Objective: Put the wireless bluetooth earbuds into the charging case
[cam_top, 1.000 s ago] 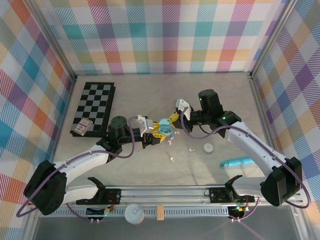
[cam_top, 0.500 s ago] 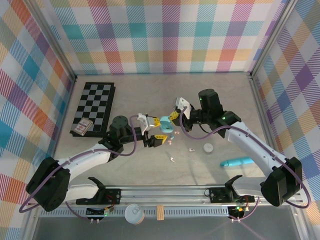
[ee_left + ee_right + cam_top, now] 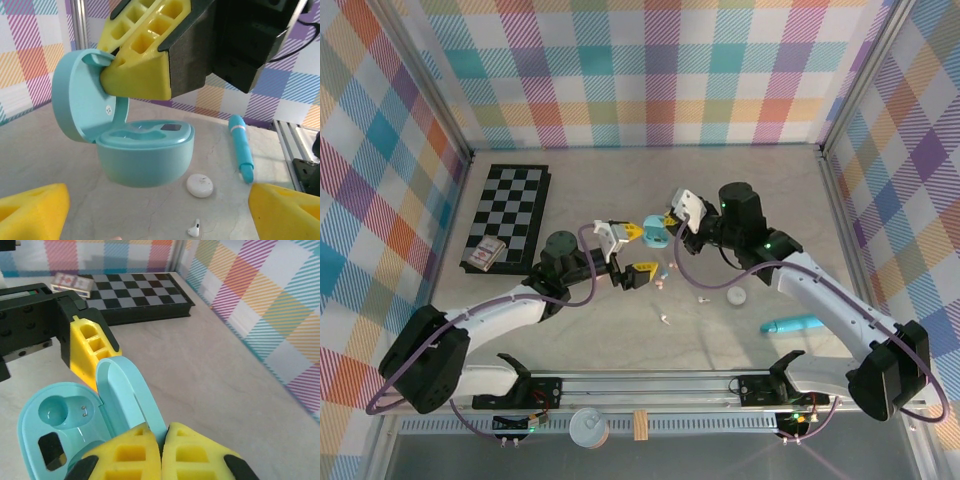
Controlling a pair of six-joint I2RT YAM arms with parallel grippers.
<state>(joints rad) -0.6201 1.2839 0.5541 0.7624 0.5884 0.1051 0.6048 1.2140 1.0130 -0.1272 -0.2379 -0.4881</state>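
Pinching teal case [image 3: 145, 155] lid: right gripper [image 3: 161, 430], clamped. Left gripper [image 3: 636, 251] gaping, empty. White case [image 3: 199, 185], turquoise tube [image 3: 241, 147], earbud [image 3: 194, 229] beneath.

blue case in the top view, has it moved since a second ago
Yes. The blue case, its lid pinched in the right fingers, has shifted up the image, farther from the white round case.

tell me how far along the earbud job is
Done: the case is open, and the wells that show are empty. In hand: the right fingers pinch its lid and hold it off the table; the left fingers are open beside it, holding nothing. Left: the earbuds lie loose on the table, so each has yet to be picked up and seated.
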